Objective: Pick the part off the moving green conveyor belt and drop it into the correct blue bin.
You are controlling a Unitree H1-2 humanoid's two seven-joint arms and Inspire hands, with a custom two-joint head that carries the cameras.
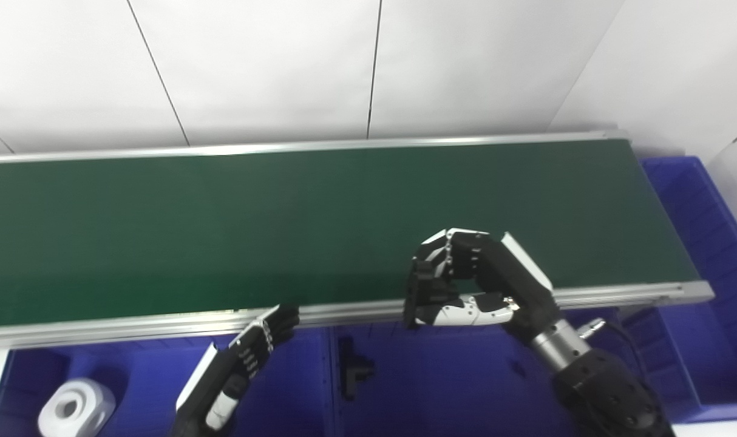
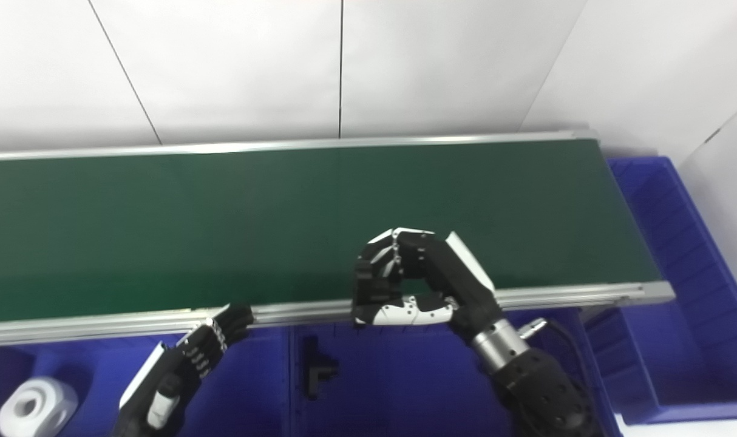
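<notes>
The long dark green conveyor belt point(image 1: 320, 224) with aluminium side rails crosses the frame, its surface bare. At lower centre, the right black-and-white hand point(image 1: 465, 279) hangs over the near rail, fingers curled toward the thumb around a black plastic part. A black T-shaped plastic part point(image 1: 351, 367) lies in the blue plastic bin point(image 1: 453, 388) below. At lower left, the left hand point(image 1: 241, 364) is spread, fingertips near the rail, beside a white cylindrical part point(image 1: 76, 408).
</notes>
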